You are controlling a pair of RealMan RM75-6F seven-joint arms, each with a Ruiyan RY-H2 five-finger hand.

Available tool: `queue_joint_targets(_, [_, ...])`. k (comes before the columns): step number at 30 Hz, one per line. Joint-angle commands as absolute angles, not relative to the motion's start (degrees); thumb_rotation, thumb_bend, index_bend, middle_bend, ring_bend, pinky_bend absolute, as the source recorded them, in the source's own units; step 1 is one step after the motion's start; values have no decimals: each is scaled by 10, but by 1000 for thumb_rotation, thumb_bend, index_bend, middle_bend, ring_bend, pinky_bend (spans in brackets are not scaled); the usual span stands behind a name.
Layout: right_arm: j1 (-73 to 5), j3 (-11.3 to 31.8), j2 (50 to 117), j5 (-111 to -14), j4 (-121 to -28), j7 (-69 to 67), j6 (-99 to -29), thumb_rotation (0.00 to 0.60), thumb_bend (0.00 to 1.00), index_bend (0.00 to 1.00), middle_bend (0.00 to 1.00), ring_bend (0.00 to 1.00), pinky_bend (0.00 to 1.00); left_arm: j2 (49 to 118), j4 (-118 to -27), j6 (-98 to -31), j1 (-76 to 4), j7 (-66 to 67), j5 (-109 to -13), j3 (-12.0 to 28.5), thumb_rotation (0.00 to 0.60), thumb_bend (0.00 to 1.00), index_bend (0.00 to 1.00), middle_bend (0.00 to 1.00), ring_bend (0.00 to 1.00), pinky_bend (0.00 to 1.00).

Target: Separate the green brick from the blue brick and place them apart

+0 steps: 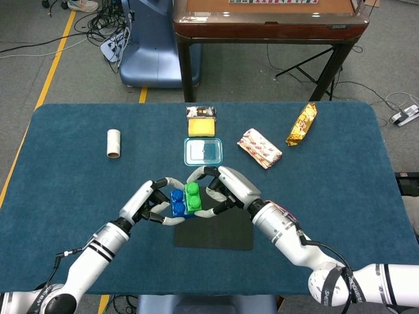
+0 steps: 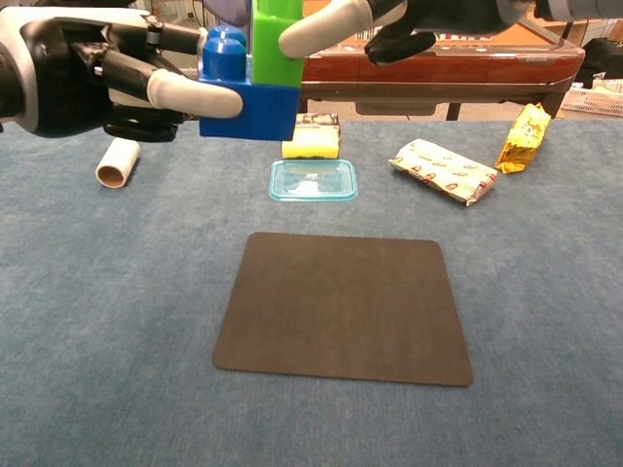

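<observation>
We have the joined bricks held in the air between both hands: left hand [image 1: 149, 204] grips the blue brick [image 1: 177, 203], right hand [image 1: 226, 190] pinches the green brick [image 1: 192, 197] stacked on it. We should pull straight apart, holding blue steady.

I am seeing a green brick [image 1: 192, 198] joined to a blue brick [image 1: 177, 203], a black mat [image 2: 343, 308] lying on dark blue cloth [image 2: 97, 321], and a yellow sponge [image 1: 201, 127].
</observation>
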State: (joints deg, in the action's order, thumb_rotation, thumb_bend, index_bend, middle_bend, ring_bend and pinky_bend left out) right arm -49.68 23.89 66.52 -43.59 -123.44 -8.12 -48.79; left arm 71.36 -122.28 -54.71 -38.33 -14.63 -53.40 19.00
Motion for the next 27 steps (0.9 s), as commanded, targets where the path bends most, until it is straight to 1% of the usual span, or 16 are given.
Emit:
queue_joint_targets(1, [-496, 237, 665, -439, -1234, -87, -486, 600, 403, 606, 1000, 1000, 1000, 719, -1220, -553, -384, -140, -536, 187, 600, 63, 722, 1000, 1000, 1000])
queue_joint_targets(12, [-482, 239, 660, -462, -1231, -131, -477, 600, 409, 616, 1000, 1000, 1000, 729, -1214, -563, -387, -117, -545, 174, 600, 63, 775, 1000, 1000, 1000])
queue_joint_targets(23, [-469, 239, 656, -485, -1227, -159, -477, 600, 409, 616, 1000, 1000, 1000, 744, -1205, -574, -390, -86, -553, 157, 600, 63, 785, 1000, 1000, 1000])
queue_joint_targets(27, [-462, 232, 653, -497, -1225, -161, -479, 600, 409, 616, 1000, 1000, 1000, 746, -1203, -576, -389, -72, -557, 148, 600, 63, 785, 1000, 1000, 1000])
